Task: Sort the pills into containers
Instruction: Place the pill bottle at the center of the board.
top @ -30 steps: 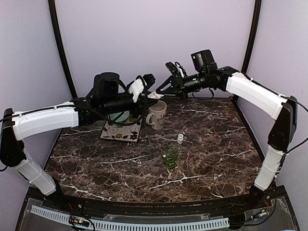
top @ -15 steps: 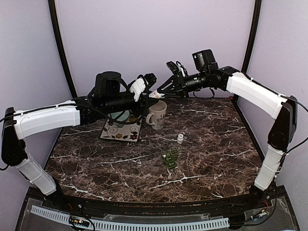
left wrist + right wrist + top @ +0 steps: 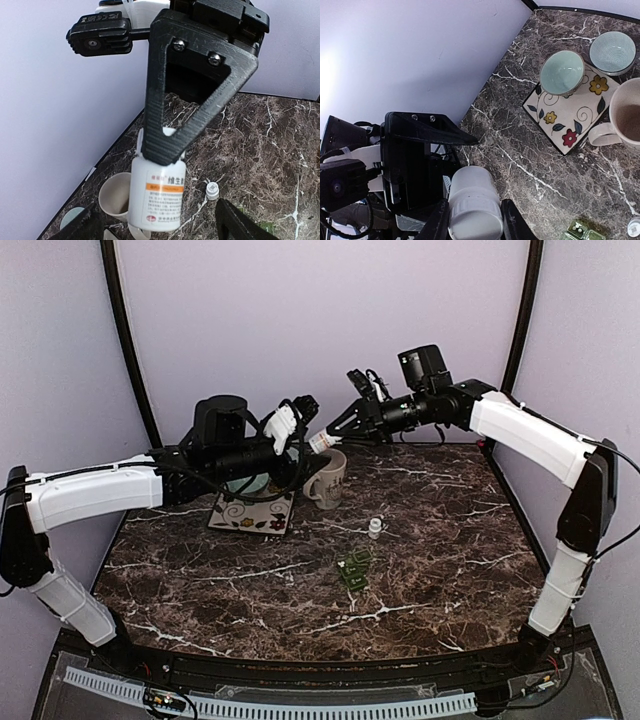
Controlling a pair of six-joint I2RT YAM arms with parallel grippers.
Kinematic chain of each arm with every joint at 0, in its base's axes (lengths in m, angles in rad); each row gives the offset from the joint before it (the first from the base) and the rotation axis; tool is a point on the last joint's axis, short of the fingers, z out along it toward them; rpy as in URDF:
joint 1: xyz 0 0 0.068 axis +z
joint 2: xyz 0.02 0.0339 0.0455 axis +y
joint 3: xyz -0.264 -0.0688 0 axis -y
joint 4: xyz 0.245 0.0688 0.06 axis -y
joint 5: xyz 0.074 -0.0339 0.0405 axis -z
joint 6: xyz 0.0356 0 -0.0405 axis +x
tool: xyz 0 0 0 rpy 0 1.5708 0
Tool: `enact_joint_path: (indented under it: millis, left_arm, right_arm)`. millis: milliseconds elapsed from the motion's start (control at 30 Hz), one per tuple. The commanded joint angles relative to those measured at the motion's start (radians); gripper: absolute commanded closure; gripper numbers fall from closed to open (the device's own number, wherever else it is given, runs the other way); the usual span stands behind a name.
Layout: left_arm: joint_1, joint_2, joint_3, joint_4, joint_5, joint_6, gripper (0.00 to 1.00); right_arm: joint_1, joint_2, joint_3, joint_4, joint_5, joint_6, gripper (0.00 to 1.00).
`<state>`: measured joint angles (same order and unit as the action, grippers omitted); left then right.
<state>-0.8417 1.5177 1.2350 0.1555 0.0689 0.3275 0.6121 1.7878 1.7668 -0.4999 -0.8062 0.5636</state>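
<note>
Pinching a white pill bottle [image 3: 157, 192] in the right gripper [image 3: 332, 430], closing on it from both sides near one end. Holding it in the air over the rear of the desk [image 3: 440, 570], tilting it so that the free end is dipping toward the left arm. Hanging it high above the desk, well clear of the beige mug's rim. Turning the label, with its orange band and small red mark, toward the left wrist camera.

Spreading the left gripper [image 3: 300, 430] wide just beside the bottle. Flanking the bottle on either side in the left wrist view, touching nothing and gripping nothing.

Showing, below the bottle, the mug standing upright on the dark marble, with its handle pointing to the left arm's side. Showing it just beside a square flowered tile [image 3: 565, 117], which is lying flat on the desk. Carrying a pale teal bowl [image 3: 562, 72] on one corner of that tile. Showing a second, ribbed blue-grey bowl [image 3: 612, 52] just beside the first, at the tile's edge; not telling clearly whether it is sitting on the tile or on the marble.

Catching, nearer the arms, a small white cap [image 3: 375, 528] standing alone on the desk, apart from the mug. Catching, nearer still, a green pill box [image 3: 353, 568] lying near the desk's middle, with a few small white dots showing in one compartment in the right wrist view.
</note>
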Motion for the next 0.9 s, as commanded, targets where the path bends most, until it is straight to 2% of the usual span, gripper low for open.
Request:
enact_joint_path:
  millis: [0,200,367,600,867]
  left_arm:
    - [-0.004,-0.073,-0.038,0.022,-0.018,-0.03,0.2]
    - [-0.003,-0.104,-0.071,0.031,-0.049,-0.05,0.18]
    - [-0.005,-0.127,-0.103,0.032,-0.101,-0.071,0.17]
    - [-0.025,-0.153,-0.144,0.033,-0.15,-0.093,0.17]
    - [-0.043,-0.169,-0.176,0.035,-0.168,-0.124,0.17]
  right_arm:
    - [-0.001,-0.05,-0.001,0.004,0.06,-0.019,1.0]
    - [0.0,-0.053,0.012,-0.054,0.158,-0.065,1.0]
    - [-0.001,-0.051,0.011,-0.173,0.368,-0.163,1.0]
    - [-0.007,-0.054,-0.121,-0.214,0.669,-0.231,1.0]
    - [-0.026,-0.018,-0.236,-0.204,0.877,-0.264,1.0]
